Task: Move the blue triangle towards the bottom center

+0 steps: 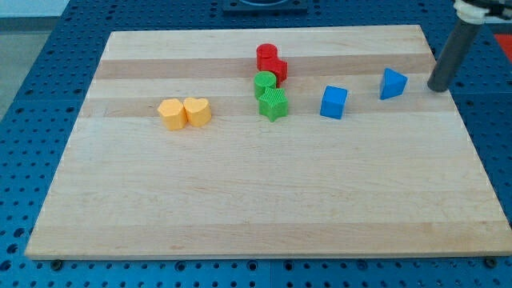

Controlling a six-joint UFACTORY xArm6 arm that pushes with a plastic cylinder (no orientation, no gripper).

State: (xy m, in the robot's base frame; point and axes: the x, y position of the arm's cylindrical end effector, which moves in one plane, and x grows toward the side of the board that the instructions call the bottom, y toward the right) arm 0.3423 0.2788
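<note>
Evidently in the approach step, my tip point(438, 87), a bare rod holding nothing, stands just to the view's right of the blue triangle point(392, 83), apart from it, and should next circle above it to push downward-left across the table point(264, 200).

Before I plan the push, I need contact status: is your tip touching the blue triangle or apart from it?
Apart. My tip stands at the view's right of the blue triangle, with bare board showing between them.
</note>
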